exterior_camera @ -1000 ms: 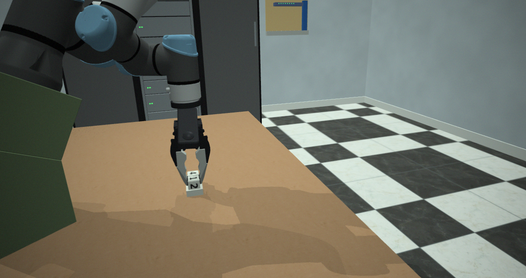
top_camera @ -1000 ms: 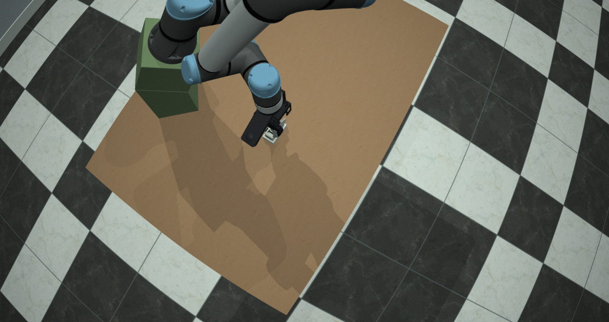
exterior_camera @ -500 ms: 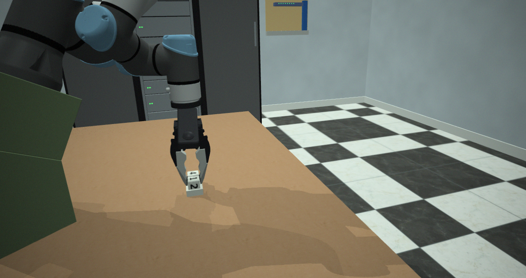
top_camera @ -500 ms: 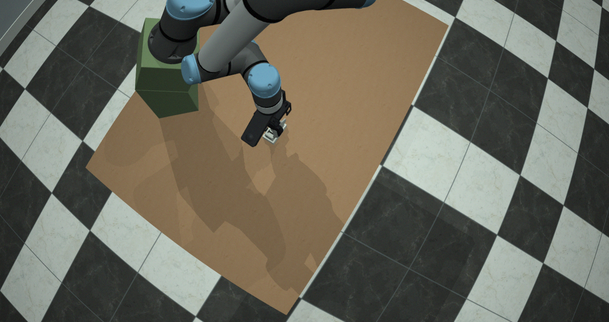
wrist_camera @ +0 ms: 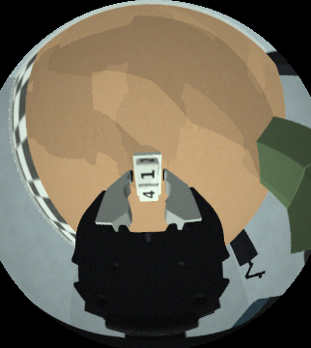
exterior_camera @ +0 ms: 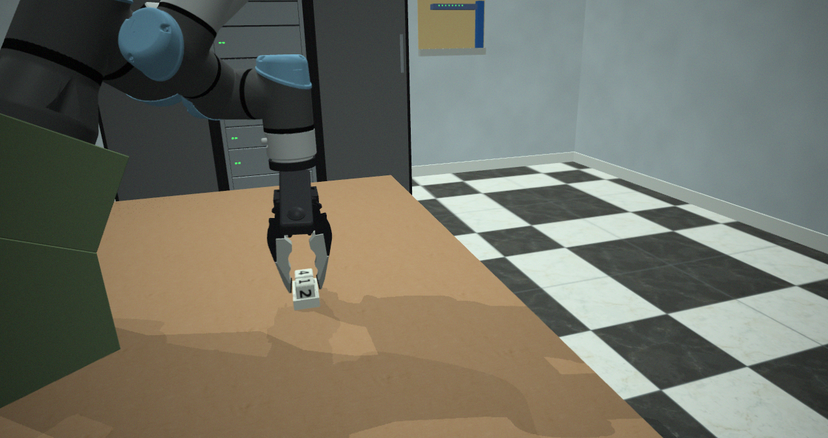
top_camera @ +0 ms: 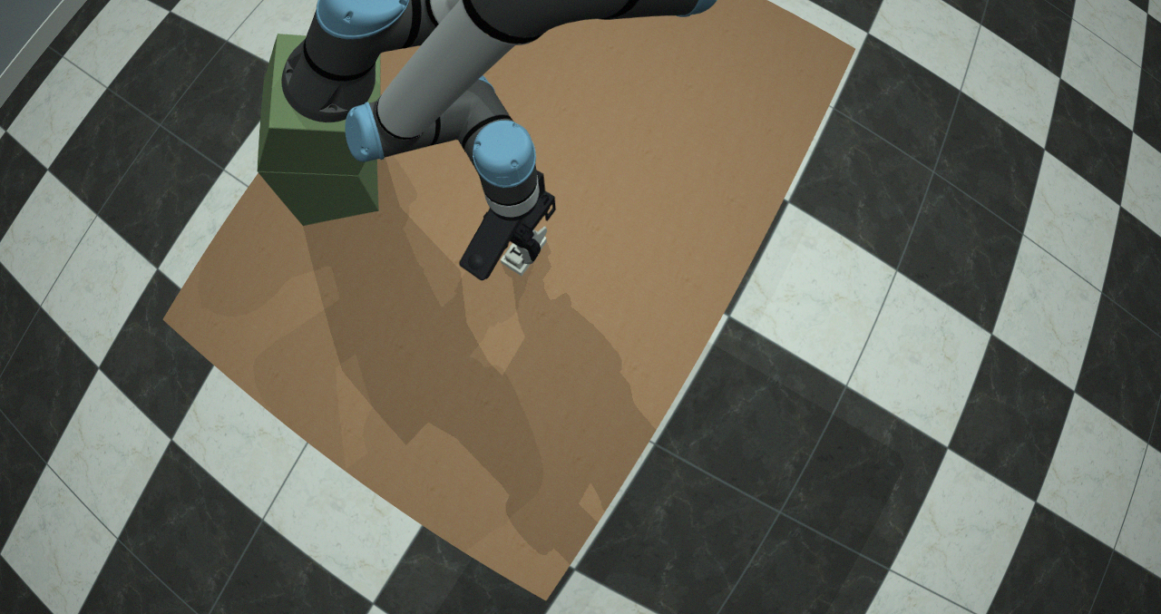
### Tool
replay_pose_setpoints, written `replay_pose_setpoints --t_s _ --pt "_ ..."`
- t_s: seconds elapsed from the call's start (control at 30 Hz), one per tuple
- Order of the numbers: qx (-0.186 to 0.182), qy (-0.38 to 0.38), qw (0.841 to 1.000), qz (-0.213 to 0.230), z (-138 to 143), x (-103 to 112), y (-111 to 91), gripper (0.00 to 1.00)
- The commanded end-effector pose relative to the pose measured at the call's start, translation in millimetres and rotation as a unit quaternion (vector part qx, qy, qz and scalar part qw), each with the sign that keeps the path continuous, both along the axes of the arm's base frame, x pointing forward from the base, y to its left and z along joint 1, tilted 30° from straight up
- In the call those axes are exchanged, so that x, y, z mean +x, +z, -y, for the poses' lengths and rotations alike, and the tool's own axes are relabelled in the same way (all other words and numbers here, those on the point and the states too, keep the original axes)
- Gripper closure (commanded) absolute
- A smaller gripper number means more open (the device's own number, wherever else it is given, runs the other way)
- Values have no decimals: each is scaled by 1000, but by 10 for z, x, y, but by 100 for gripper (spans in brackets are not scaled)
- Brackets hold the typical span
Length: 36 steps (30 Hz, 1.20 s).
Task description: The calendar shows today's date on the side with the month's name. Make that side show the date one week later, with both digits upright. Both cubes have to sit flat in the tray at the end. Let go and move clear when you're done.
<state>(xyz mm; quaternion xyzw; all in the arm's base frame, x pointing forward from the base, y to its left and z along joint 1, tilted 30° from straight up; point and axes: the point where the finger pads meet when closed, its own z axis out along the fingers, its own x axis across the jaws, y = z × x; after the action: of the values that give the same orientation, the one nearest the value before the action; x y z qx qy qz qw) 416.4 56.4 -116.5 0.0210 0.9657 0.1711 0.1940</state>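
Note:
The small white calendar [exterior_camera: 305, 290] rests on the brown table top, with its two cubes in a row. In the wrist view the near cube [wrist_camera: 148, 194] shows a 4 on top and the far cube [wrist_camera: 148, 174] shows a 1. A 2 [exterior_camera: 306, 294] shows on a side face in the exterior view. The month's name is too small to read. My gripper [exterior_camera: 303, 280] points straight down over the calendar, one finger on each side. The fingers stand slightly apart from the cubes, open, as the wrist view [wrist_camera: 147, 177] shows. From above [top_camera: 523, 251] the gripper hides most of the calendar [top_camera: 516, 259].
A green box-shaped pedestal [top_camera: 317, 143] carries my arm's base at the table's left edge. The table's right edge [exterior_camera: 463, 250] drops to a checkered floor. A dark server cabinet [exterior_camera: 324, 76] stands behind the table.

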Motion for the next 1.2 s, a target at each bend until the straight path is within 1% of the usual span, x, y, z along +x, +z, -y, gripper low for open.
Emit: replay_pose_setpoints --t_s 0.0,0.5,0.87,0.93,1.17 --pt "-1 0 1000 1 9 21 1 72" --pt "0 -1 1000 0 27 -29 66 72" --pt "0 -1 1000 0 89 -103 235 72" --pt "0 -1 1000 0 89 -103 235 72" --pt "0 -1 1000 0 139 -165 372 72"
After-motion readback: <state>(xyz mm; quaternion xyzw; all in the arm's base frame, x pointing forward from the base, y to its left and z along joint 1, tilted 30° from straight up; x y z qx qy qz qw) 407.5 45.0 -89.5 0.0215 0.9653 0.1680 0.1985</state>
